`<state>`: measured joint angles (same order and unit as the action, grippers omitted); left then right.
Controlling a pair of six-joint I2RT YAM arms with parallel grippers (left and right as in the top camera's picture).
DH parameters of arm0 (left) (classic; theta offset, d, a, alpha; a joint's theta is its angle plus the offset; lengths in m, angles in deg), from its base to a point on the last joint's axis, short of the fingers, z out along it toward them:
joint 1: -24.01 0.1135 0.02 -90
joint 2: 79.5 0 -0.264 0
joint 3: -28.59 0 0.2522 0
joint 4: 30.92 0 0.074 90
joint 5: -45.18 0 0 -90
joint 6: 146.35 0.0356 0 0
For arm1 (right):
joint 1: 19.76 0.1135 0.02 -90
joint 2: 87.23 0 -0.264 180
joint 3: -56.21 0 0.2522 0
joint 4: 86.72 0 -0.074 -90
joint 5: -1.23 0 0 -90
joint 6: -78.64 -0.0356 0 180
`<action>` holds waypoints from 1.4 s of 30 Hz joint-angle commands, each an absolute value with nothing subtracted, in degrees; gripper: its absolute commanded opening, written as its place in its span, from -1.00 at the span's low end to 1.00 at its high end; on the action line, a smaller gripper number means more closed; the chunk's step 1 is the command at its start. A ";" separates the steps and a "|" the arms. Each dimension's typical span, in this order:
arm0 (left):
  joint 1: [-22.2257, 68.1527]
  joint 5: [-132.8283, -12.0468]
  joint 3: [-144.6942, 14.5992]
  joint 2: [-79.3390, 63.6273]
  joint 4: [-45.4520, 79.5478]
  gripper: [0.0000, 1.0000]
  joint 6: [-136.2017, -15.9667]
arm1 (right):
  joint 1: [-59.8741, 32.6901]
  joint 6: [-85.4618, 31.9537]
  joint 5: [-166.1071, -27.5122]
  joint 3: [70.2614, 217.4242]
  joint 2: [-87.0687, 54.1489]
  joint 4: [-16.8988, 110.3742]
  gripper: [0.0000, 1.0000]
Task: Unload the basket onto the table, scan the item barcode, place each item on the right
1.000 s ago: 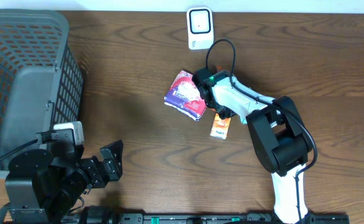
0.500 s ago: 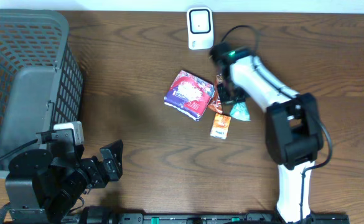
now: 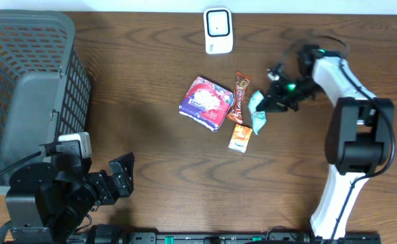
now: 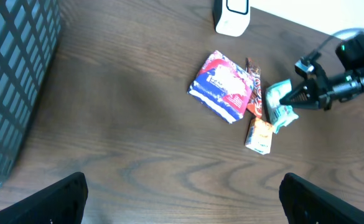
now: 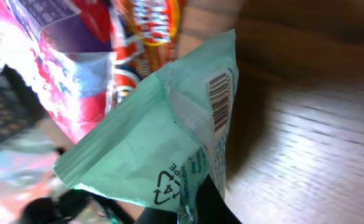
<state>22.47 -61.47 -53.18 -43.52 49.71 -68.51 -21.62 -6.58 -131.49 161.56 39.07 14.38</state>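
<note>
- Mint-green packet (image 3: 257, 110) sits right of centre on the wooden table (image 3: 150, 149), just beside a brown-orange snack bar (image 3: 241, 98) and just above a small orange packet (image 3: 239, 137).
- Right gripper (image 3: 270, 102) is clenched on the mint-green packet's right edge; in the right wrist view a dark finger (image 5: 197, 202) presses on the film near the recycling mark.
- Barcode (image 5: 219, 102) is printed along one edge of the packet and faces the right wrist camera.
- Whether the packet is lifted clear of the wood cannot be told.
- White scanner (image 3: 218, 30) stands at the table's far edge, apart from the packet, up and to the left in the overhead view.
- Purple-and-red pouch (image 3: 205, 102) lies left of the snack bar, touching it.
- Left gripper (image 3: 121, 176) hangs near the table's front-left, jaws spread wide and holding nothing.
- Grey mesh basket (image 3: 22, 81) stands at the left edge.
</note>
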 commanded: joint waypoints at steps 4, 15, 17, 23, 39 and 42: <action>22.71 -62.32 -54.03 -43.45 49.69 0.95 -68.42 | -28.44 -3.65 -136.69 155.33 39.75 17.15 -0.89; 22.71 -62.32 -54.03 -43.45 49.71 0.95 -68.42 | -33.54 -6.49 -126.15 164.84 39.61 4.63 -0.36; 22.71 -62.32 -54.03 -43.45 49.71 0.96 -68.42 | -32.51 -5.33 -126.15 165.56 39.61 3.10 -0.15; 22.71 -62.32 -54.03 -43.43 49.69 0.96 -68.42 | -28.88 -6.38 -121.43 165.54 39.61 4.11 0.16; 22.71 -62.32 -54.03 -43.45 49.71 0.96 -68.42 | -22.39 -16.37 -113.98 157.51 39.64 13.70 -0.98; 22.71 -62.32 -54.03 -43.45 49.71 0.96 -68.42 | -21.78 -18.45 -118.37 158.45 39.64 14.53 -0.98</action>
<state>22.47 -61.47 -53.18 -43.52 49.71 -68.51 -23.26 -15.65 -116.82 159.07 38.70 13.15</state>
